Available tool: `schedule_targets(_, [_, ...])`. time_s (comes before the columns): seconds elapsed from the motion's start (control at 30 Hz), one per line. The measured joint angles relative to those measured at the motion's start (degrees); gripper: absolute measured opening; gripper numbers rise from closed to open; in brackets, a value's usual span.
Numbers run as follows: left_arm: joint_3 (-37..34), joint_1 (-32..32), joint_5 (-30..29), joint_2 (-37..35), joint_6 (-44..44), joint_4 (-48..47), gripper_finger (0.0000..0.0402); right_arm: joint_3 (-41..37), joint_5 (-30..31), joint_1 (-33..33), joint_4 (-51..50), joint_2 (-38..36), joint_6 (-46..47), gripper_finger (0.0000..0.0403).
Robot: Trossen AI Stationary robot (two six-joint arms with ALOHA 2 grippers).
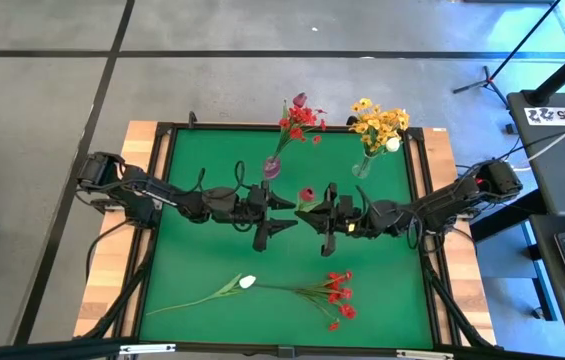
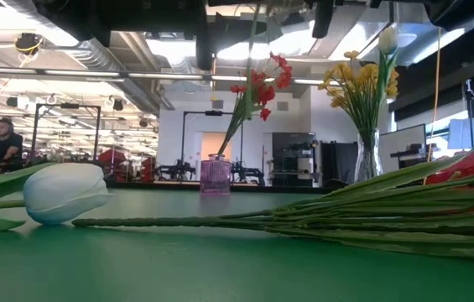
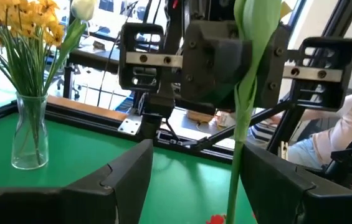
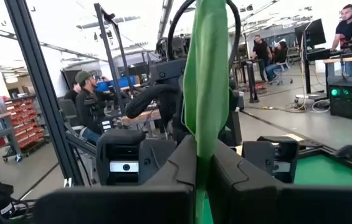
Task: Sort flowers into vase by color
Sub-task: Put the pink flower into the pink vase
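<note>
My right gripper [image 1: 314, 215] [image 4: 202, 168] is at mid-table, shut on a dark pink-red tulip [image 1: 306, 194]. My left gripper [image 1: 284, 214] [image 3: 194, 180] faces it, open, one finger on either side of the tulip's green stem [image 3: 241, 124]. A purple vase [image 1: 272, 167] [image 2: 215, 178] holds red sprays and a dark tulip. A clear vase [image 1: 362, 165] [image 3: 29, 130] holds yellow sprays and a white tulip. Lying flat near the near edge are a white tulip [image 1: 247, 282] [image 2: 65, 193] and a red spray [image 1: 337, 295] [image 2: 346, 210]. My right gripper pinches the tulip's stem and leaf [image 4: 205, 124] between its two fingers, coming level from the table's right, across the stem. The tulip stands roughly upright, lifted clear of the table, with the blossom above the fingers and the stem hanging below [image 3: 233, 186].
The green mat [image 1: 202, 260] has a dark raised frame on all sides. Both vases stand near the far edge. People sit and stand in the room beyond the table [image 4: 88, 106].
</note>
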Motion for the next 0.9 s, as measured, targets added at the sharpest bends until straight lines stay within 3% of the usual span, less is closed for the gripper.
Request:
schedule_targets(0.6, [0.0, -0.2, -1.1, 0.0, 0.1, -0.1, 0.0179, 0.0, -0.9, 0.0, -4.3, 0.0, 1.4, 0.0014])
schedule_targets(0.9, [0.0, -0.2, -1.1, -0.1, 0.1, 0.6, 0.0148, -0.1, -1.1, 0.0, -1.7, 0.0, 2.8, 0.0014])
